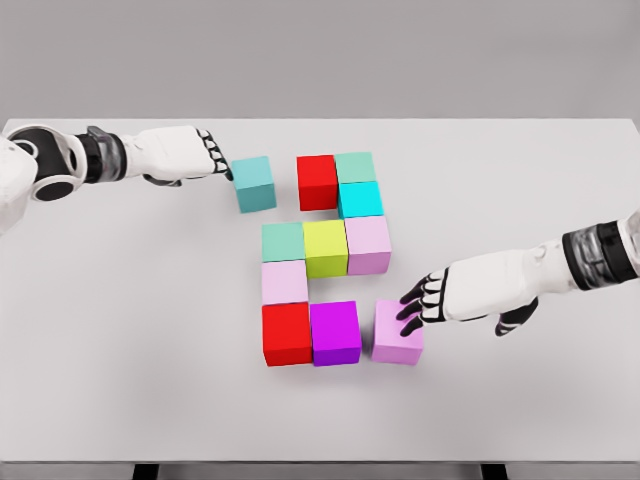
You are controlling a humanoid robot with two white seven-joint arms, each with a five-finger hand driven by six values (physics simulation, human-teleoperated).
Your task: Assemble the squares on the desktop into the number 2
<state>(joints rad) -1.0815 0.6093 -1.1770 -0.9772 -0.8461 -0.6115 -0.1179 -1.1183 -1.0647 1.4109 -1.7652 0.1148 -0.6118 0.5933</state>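
Coloured cubes lie on the white table (pixel 120 330). A teal cube (pixel 255 183) sits apart at the upper left, and my left hand (pixel 217 156) touches its left side with fingers extended, open. A red cube (pixel 317 181), a green cube (pixel 356 166) and a cyan cube (pixel 360 200) form the top group. Below them run a green cube (pixel 283 241), a yellow cube (pixel 325 247) and a pink cube (pixel 368 244). A pale pink cube (pixel 285 282) sits over a red cube (pixel 287 333) and a purple cube (pixel 335 332). A lilac cube (pixel 397 345) stands slightly apart, with my right hand (pixel 418 305) open, fingertips on its top right.
The table's far edge runs along the top and its near edge along the bottom. Bare tabletop stretches to the left and right of the cube cluster.
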